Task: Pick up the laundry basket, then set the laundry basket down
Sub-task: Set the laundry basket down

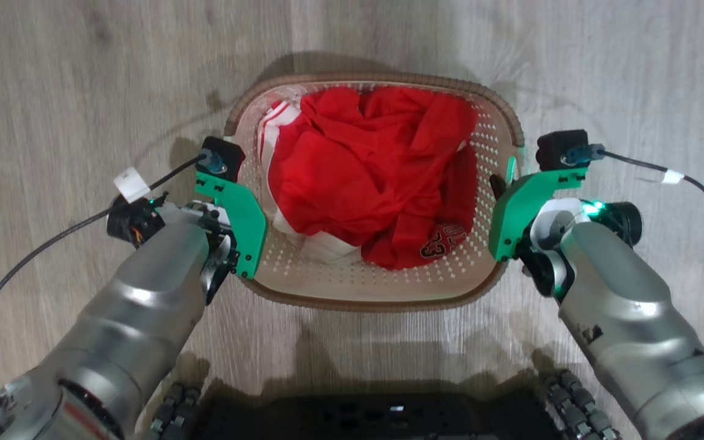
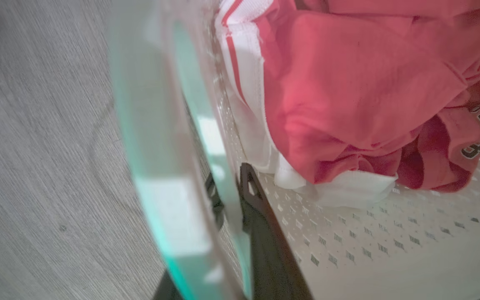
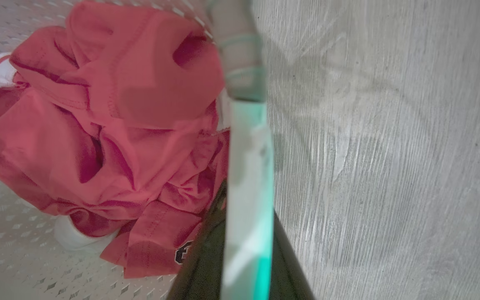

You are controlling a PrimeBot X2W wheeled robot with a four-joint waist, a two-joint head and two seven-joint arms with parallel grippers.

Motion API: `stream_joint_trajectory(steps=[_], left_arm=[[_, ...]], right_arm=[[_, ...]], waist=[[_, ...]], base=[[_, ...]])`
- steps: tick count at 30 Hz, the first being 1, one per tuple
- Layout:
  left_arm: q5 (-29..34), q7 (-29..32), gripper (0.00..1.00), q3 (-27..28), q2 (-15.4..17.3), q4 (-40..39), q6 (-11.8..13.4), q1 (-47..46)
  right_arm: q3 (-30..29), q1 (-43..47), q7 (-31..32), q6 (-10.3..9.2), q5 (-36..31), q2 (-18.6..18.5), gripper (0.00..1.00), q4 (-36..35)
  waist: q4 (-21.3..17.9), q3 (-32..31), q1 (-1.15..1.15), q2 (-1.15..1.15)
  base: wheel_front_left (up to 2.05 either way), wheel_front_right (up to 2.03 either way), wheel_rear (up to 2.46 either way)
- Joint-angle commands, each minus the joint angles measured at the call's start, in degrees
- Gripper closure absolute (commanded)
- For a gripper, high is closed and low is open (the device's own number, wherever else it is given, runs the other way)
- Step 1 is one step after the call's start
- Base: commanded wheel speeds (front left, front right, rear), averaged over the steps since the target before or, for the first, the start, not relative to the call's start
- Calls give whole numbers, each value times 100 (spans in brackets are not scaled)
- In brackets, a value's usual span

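Grey wood-grain floor (image 1: 52, 91) spreads under the laundry basket (image 1: 352, 300) (resting or lifted, I cannot tell), which lies between the two arms, a crumpled red-and-white jersey (image 1: 364, 165) inside. The left gripper (image 2: 228, 183) and right gripper (image 3: 248, 200) each pinch one side edge, one finger inside, one outside.

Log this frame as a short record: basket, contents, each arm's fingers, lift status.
basket: laundry basket, above wood-look floor, centred before the robot
contents: crumpled red and white clothing
left fingers: closed astride the left side handle, one finger inside the basket wall
right fingers: closed astride the right side handle
lift status: cannot tell whether the base is off the floor
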Motion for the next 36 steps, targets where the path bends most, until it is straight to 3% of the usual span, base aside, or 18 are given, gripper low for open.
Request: stream_joint_trajectory(steps=[1,13,29,30,31,32,36], left_arm=[[48,-20,100,-26,-134,-106,-130,49],[-117,-171,100,-157,-275,337,-330,-102],[-522,-260,99,-412,-279,120,-183,-202],[-536,-290,65,-426,-279,117,-134,-213],[-545,-335,4,-440,-279,114,-72,-223],[-580,-344,0,-444,-279,108,-36,-219],[-631,-365,0,-538,-279,130,44,-230]], right_arm=[[221,-44,-153,100,42,312,100,-249],[690,-392,-515,100,540,313,100,461],[1129,-707,-939,100,755,313,100,1126],[1113,-724,-965,100,781,313,100,1182],[1083,-753,-1035,100,790,313,60,1245],[1050,-770,-1086,100,813,313,0,1309],[1109,-806,-1112,100,880,313,0,1430]], waist=[[72,126,-1,0],[157,376,-1,0],[238,492,-1,0],[238,497,-1,0],[239,503,-1,0],[245,504,-1,0],[261,497,-1,0]], base=[[0,0,0],[0,0,0],[0,0,0],[0,0,0],[0,0,0],[0,0,0],[0,0,0]])
